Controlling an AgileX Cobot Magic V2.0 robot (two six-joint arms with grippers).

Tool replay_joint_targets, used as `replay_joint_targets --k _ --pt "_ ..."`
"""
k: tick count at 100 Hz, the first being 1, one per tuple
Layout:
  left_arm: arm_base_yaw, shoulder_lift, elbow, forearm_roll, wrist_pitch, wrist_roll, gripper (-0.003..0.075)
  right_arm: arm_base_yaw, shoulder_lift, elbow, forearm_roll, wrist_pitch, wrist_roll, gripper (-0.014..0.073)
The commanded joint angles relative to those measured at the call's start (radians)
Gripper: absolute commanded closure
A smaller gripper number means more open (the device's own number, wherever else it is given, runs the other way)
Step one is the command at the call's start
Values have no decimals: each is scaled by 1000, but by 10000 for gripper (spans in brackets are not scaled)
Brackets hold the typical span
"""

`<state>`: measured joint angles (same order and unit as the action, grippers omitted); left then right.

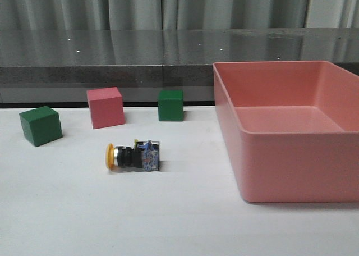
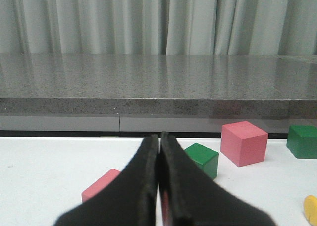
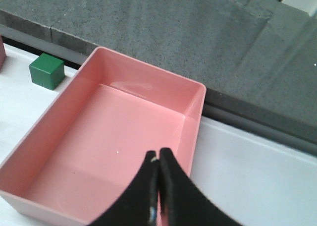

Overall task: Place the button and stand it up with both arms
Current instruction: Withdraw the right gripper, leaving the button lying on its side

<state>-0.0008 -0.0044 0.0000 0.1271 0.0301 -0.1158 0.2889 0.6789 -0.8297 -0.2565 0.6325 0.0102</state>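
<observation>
Nearest the robot on the white table [image 1: 168, 222], the small push-button switch with a yellow mushroom cap, silver collar, black body and clear-bluish base block [image 1: 133, 156] lies on its side, cap pointing to the robot's left, base block to the right, well apart from everything else and untouched by either arm. Judging by its build, it should be light and rigid, nothing that would crush under a firm pinch; the rounded cap and the shiny collar look slippery and could let it roll or twist, while the squared base block offers flat, parallel faces, so that block or the black body just behind the collar seems the safest place to take hold, leaving the cap free to swing upward when it is stood on its base. The left black finger gripper [image 2: 159, 186] has its jaws pressed together on nothing, and in its own camera only a sliver of yellow cap shows at the frame edge. The right black finger gripper [image 3: 159, 191] is likewise closed and empty, hovering over the large pink plastic bin [image 1: 247, 172] that sits to the button's right. Farther back, a dark green cube [image 1: 40, 125] stands at the left, a pink cube [image 1: 105, 107] beside it, and another green cube [image 1: 170, 105] near the grey stone ledge [image 1: 112, 65], with pale curtains [image 1: 151, 6] behind.
</observation>
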Motion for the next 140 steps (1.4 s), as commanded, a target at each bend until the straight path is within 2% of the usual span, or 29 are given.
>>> replay_joint_targets --k 1,31,64,85,98,104,117,140 --pt "-1 -32 45 -2 -84 -6 740 -8 -107 76 -33 -105 20 655" --pt "-1 -32 45 -2 -84 -6 740 -8 -393 344 -57 -221 20 655" --pt "-1 -32 45 -2 -95 -6 740 -8 -418 415 -58 -243 20 655" --pt "-1 -32 43 -6 -215 -6 740 -8 -418 415 -58 -244 20 655" --pt "-1 -32 21 -120 -355 -75 740 -8 -418 415 -58 -244 20 655" --pt "-1 -30 -14 -127 -317 -127 740 -8 -418 415 -58 -244 20 655" --pt "-1 16 -154 -127 -78 -136 740 -8 -418 415 -58 -245 20 655" --pt "-7 317 -448 -116 226 -106 740 -8 -418 415 -58 -245 20 655"
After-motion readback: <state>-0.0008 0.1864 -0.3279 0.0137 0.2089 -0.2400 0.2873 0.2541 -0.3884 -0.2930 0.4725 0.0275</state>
